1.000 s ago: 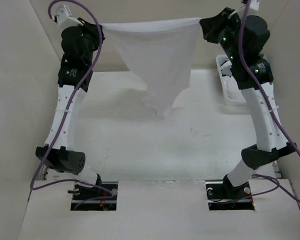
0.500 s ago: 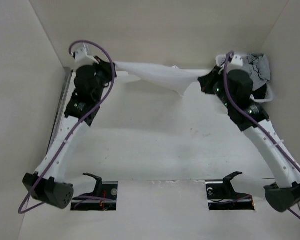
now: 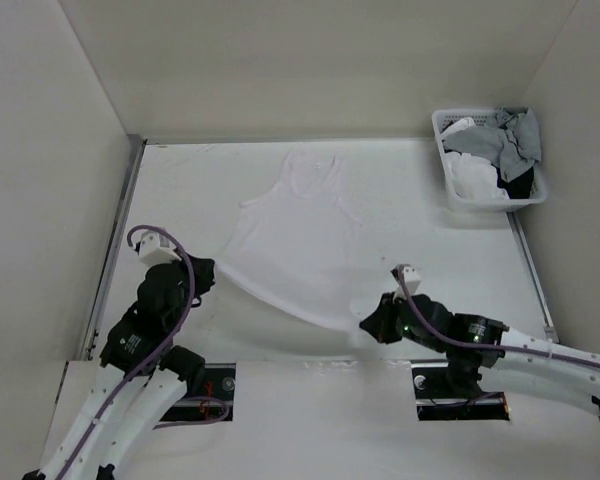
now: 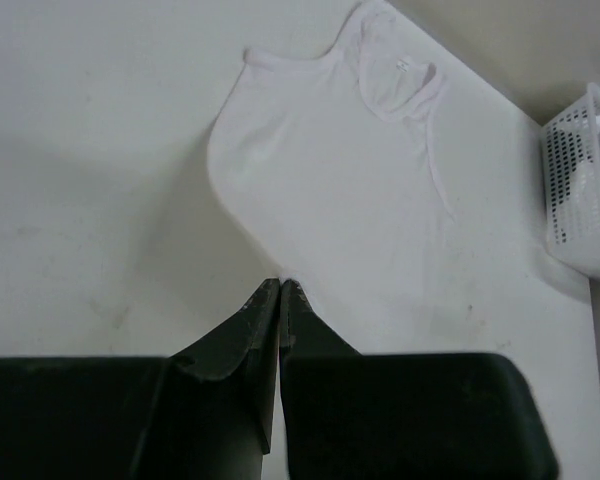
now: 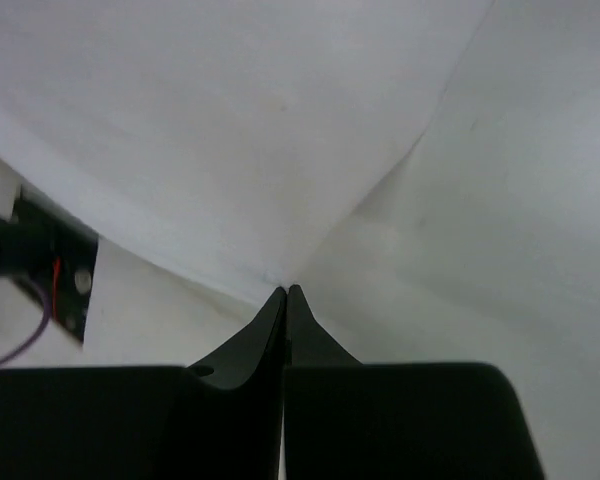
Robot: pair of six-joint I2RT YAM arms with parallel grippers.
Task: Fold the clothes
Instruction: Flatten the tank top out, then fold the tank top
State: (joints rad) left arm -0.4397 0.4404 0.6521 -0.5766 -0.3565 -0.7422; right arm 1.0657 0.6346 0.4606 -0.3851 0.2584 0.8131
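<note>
**White garment being laid down; both claws clenched on its hem corners.**

A second earlier you had the white garment point(image 3: 290, 235) hanging in the air between the two raised arms. At this moment it was being spread on the table point(image 3: 430, 260) at the centre of the top view, its hem still held up, with the neck toward the upper edge and the hem toward the lower. The left gripper point(image 4: 280, 287) was pinched on the lower left hem corner and the right gripper point(image 5: 285, 291) on the lower right one, each with its jaws pressed together on thin fabric. This indicated that flattening was still under way and that no fold had yet been made. The lattice basket point(image 3: 443, 160) stood in the upper right of the frame, well apart from the spread cloth. It held a grey garment point(image 3: 515, 135), some white cloth and a dark item that could not be identified.
</note>
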